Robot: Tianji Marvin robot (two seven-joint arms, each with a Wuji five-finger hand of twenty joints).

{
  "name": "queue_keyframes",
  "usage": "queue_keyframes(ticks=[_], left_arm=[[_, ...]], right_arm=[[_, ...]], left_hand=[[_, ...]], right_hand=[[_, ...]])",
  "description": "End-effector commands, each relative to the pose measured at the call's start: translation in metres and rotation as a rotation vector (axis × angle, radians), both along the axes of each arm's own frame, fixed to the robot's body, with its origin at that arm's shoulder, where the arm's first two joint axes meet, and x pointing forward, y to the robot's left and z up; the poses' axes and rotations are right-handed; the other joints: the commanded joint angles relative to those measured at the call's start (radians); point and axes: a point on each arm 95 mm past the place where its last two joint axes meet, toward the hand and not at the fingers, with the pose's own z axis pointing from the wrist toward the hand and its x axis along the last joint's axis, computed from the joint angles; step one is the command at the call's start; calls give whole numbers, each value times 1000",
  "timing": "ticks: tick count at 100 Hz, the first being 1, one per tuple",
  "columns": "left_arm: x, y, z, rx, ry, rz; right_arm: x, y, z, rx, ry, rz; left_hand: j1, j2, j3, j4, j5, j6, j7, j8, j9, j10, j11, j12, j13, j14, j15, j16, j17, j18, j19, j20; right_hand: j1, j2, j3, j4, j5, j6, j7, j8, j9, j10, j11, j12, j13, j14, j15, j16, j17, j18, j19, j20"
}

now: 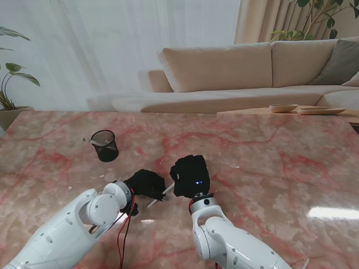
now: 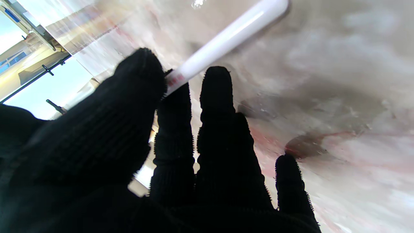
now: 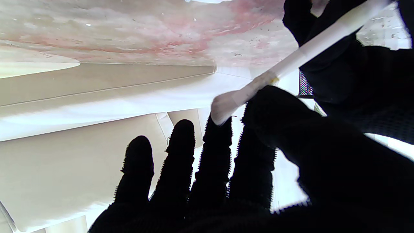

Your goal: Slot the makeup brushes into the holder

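The black mesh holder (image 1: 105, 145) stands upright on the marble table (image 1: 269, 162), far left of both hands, with a pale brush end poking over its rim. My left hand (image 1: 146, 184) is shut on a white makeup brush (image 1: 159, 196), pinching its handle (image 2: 223, 38) between thumb and forefinger. The brush's bristle end (image 3: 223, 110) points toward my right hand (image 1: 190, 175). That hand hovers just right of the left, its fingers (image 3: 181, 155) part shut. The brush tip is pinched between its thumb and forefinger.
A beige sofa (image 1: 241, 67) runs behind the table's far edge. A low wooden table with shallow dishes (image 1: 305, 109) is at the far right. A potted plant (image 1: 8, 84) stands at the far left. Red and black cables (image 1: 124, 235) hang by my left forearm.
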Motion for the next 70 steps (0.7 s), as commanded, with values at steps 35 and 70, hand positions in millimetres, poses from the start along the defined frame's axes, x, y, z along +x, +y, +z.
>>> queue_keyframes(ticks=[35, 70], left_arm=[[-7, 5, -17, 30, 60, -38], [-7, 4, -19, 3, 36, -13]], right_arm=[[-1, 0, -2, -5, 11, -6], [0, -1, -1, -13, -22, 12]], left_hand=[[-23, -54, 227, -39, 147, -1, -3, -156, 137, 9, 43, -130, 234, 157, 137, -47, -3, -15, 137, -64], [-45, -121, 296, -73, 149, -113, 106, -115, 182, -25, -44, 12, 312, 164, 164, 0, -2, -39, 176, -62]], right_hand=[[3, 17, 11, 39, 39, -26, 75, 31, 8, 1, 0, 22, 0, -17, 17, 18, -7, -4, 4, 18], [44, 20, -52, 15, 23, -36, 48, -29, 25, 3, -6, 25, 14, -16, 17, 18, 3, 1, 6, 14]])
